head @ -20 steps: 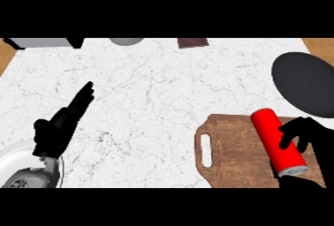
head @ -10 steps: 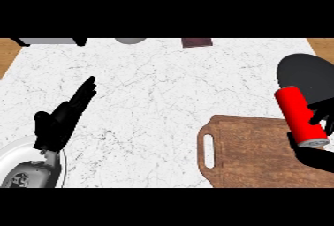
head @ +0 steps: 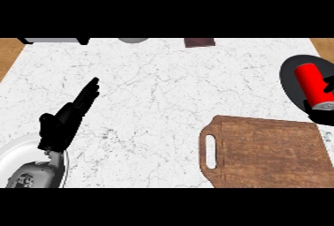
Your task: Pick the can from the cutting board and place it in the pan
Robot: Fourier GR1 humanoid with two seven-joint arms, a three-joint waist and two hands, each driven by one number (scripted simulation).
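Note:
The red can (head: pixel 313 86) with a silver end hangs tilted over the black pan (head: pixel 291 75) at the right edge of the head view. My right hand (head: pixel 324 111) is curled round the can's lower end, mostly cut off by the frame edge. The wooden cutting board (head: pixel 264 152) with a handle slot lies bare at the lower right. My left hand (head: pixel 68 117) rests open at the left, fingers pointing up and away, touching nothing.
A white plate (head: pixel 13 152) lies under my left forearm at the lower left. Along the counter's far edge sit a dark box (head: pixel 199 42), a grey round item (head: pixel 133 40) and a grey appliance (head: pixel 52 40). Wooden floor borders the white marble counter on both sides.
My right hand has lifted the can off the cutting board and carried it up and to the right, over the pan. The left hand has stayed where it was.

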